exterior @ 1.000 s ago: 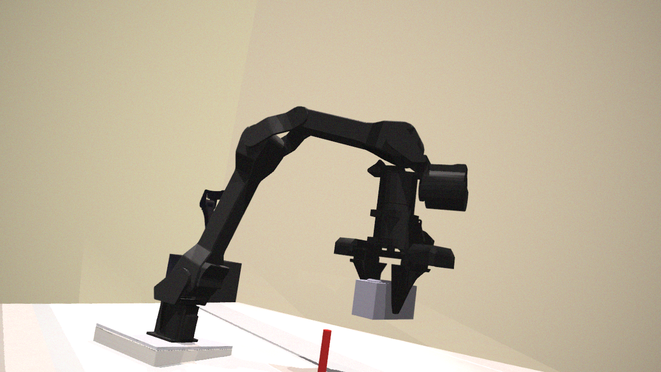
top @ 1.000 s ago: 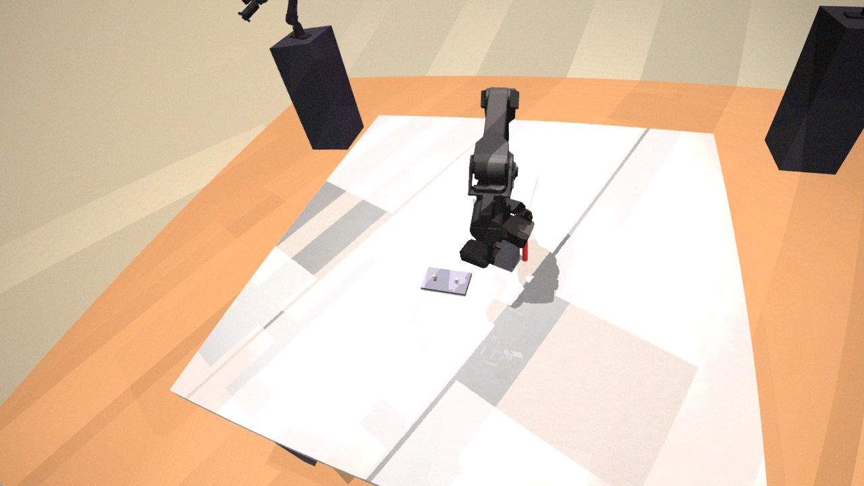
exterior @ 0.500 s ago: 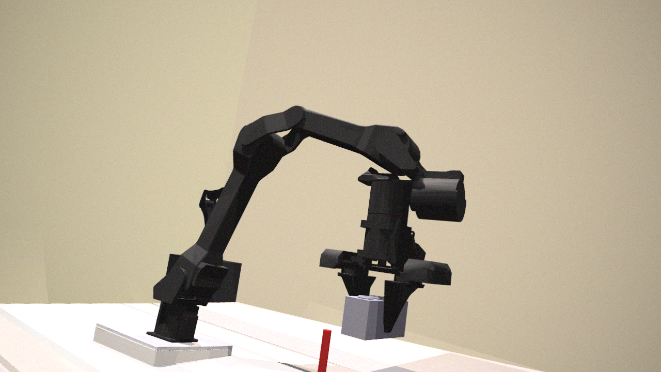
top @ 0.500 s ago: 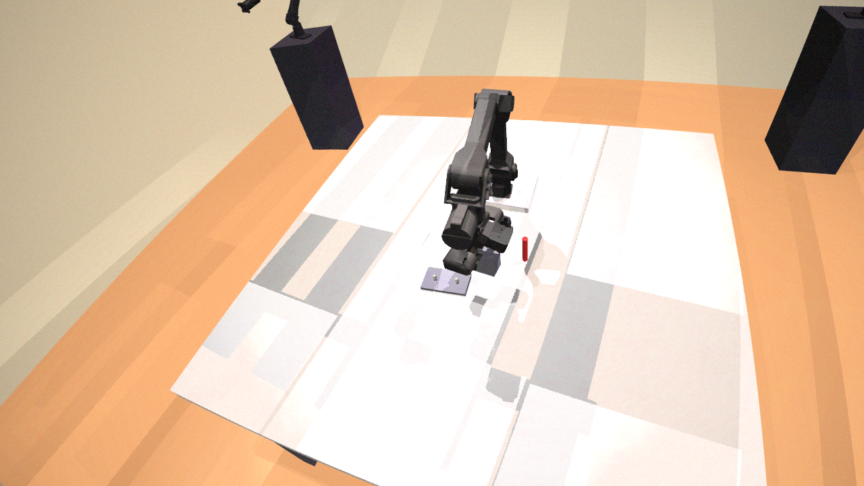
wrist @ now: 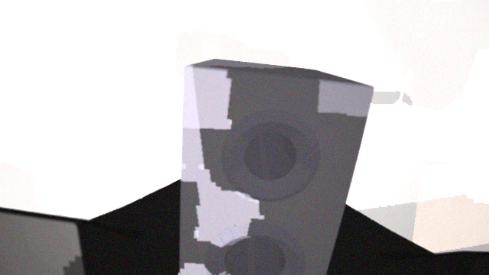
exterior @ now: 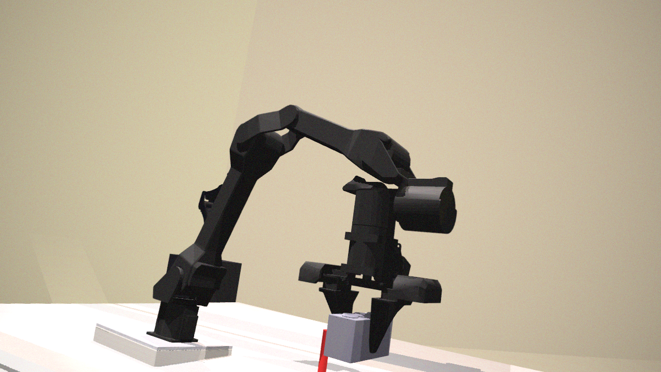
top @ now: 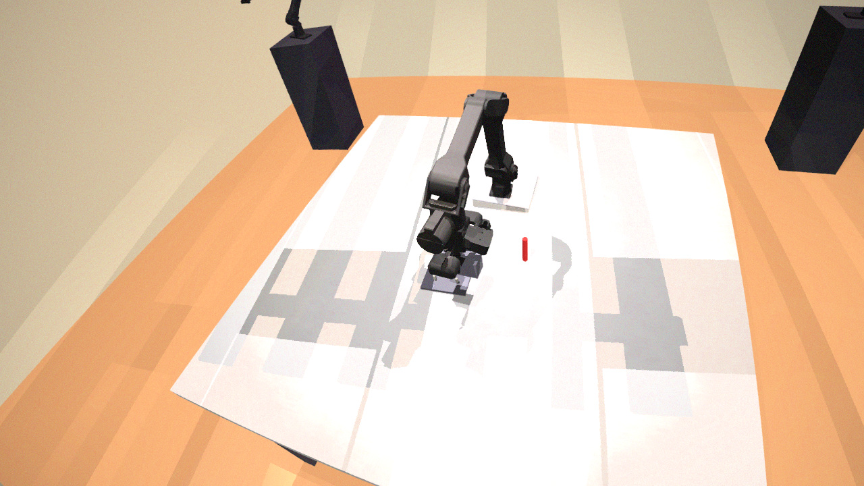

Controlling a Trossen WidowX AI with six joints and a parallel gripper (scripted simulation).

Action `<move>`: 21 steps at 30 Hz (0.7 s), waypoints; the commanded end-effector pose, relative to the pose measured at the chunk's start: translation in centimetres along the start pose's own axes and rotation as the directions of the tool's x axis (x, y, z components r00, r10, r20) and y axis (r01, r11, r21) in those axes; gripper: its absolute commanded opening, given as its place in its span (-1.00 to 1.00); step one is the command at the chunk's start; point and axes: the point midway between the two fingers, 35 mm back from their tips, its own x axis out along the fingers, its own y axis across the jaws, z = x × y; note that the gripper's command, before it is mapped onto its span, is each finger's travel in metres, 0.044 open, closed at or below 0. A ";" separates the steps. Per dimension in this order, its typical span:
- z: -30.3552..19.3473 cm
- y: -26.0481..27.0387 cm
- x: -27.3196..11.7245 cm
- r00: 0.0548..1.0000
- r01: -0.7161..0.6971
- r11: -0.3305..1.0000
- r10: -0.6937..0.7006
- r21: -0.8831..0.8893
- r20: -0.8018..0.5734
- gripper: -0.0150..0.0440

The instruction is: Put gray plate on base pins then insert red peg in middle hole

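Note:
My gripper [top: 464, 260] [exterior: 358, 330] [wrist: 251, 189] is shut on the gray plate [top: 472, 266] [exterior: 343, 340] [wrist: 275, 95], a thick block with its round holes facing up toward the wrist camera. The plate hangs close over the right part of the flat base [top: 445, 288], partly hidden by the gripper in the top view. The base's two pins [top: 434, 278] [top: 457, 280] show just below the gripper. The base is not visible in the wrist view, and the exact gap to the plate cannot be told. The red peg [top: 524, 248] [exterior: 322, 354] stands upright, apart, to the right of the base in the top view.
The arm is mounted on a white slab [top: 501, 205] [exterior: 185, 356] on the white table [top: 664, 199]. Two dark pedestals [top: 316, 90] [top: 815, 90] stand beyond the table, the left one bearing another arm [top: 293, 15]. Striped shadows cross the table.

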 end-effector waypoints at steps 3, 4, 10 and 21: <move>-2.0 0.1 1.1 1.000 -0.003 0.999 0.003 -0.041 0.001 -0.49; -2.3 0.1 1.2 1.000 -0.003 0.999 0.003 -0.047 0.000 -0.49; -4.0 0.3 2.1 1.000 -0.003 0.997 0.003 -0.083 -0.001 -0.49; -5.6 0.5 2.8 1.000 -0.003 0.993 0.003 -0.117 -0.002 -0.49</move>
